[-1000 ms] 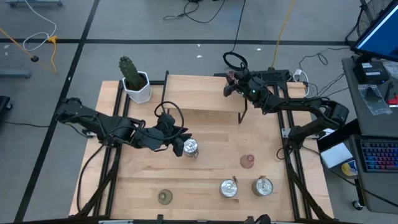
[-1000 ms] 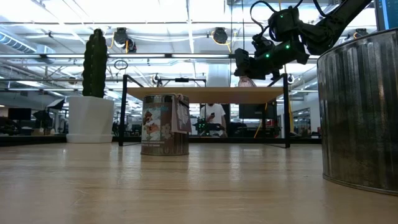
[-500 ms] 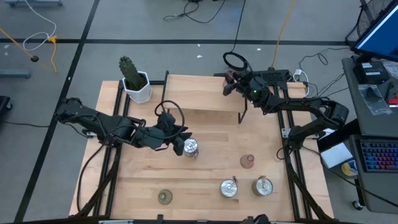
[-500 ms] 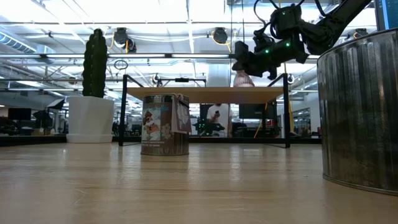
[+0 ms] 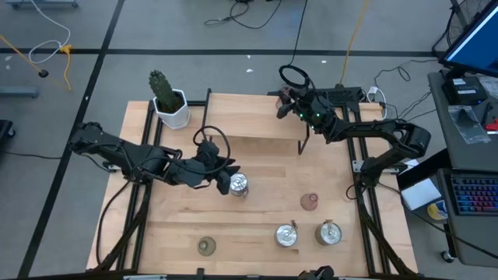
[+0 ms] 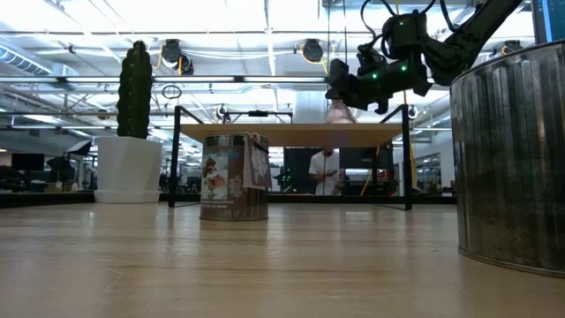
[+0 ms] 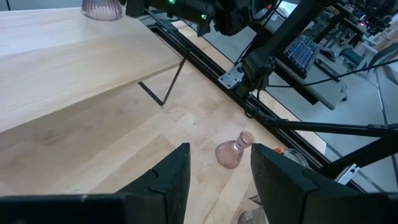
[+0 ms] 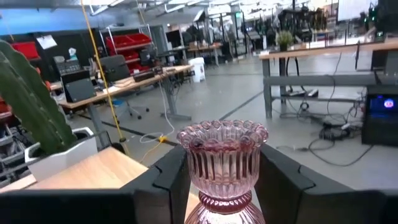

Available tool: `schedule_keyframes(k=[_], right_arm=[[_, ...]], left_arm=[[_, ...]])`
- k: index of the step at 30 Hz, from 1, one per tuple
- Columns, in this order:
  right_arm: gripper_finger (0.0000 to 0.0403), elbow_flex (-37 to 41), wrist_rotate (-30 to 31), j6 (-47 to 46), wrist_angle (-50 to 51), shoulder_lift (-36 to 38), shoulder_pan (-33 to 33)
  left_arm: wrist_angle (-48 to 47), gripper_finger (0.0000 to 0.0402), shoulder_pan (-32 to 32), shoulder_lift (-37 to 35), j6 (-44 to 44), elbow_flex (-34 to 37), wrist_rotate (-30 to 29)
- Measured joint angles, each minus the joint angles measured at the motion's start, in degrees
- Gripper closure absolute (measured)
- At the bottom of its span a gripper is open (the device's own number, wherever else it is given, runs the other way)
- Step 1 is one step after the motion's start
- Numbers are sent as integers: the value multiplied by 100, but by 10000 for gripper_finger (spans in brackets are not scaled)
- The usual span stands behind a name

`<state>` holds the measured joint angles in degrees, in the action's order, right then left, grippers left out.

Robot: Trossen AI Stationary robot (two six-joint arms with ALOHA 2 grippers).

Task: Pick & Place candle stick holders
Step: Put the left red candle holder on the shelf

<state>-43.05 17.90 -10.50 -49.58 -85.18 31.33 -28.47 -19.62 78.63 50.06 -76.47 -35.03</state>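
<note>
The right gripper holds a pink ribbed glass candle stick holder between closed fingers, above the right half of the raised wooden shelf. The left gripper hovers with fingers spread and empty, beside a shiny silver round metal holder. A release made too high or near the shelf edge would probably tip the glass off.

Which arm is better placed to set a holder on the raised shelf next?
Right: its tool grips the pink holder above the shelf; the left tool hovers by a silver holder.
</note>
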Motion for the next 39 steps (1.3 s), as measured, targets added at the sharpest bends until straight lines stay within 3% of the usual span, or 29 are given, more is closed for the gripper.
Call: schedule_keyframes(k=[25, 39], right_arm=[[253, -2, -176, 80, 627, 2, -31], [210, -2, -174, 70, 614, 2, -31]], left_arm=[[4, 234, 122, 0, -56, 2, 17], [26, 234, 122, 0, -44, 2, 17]])
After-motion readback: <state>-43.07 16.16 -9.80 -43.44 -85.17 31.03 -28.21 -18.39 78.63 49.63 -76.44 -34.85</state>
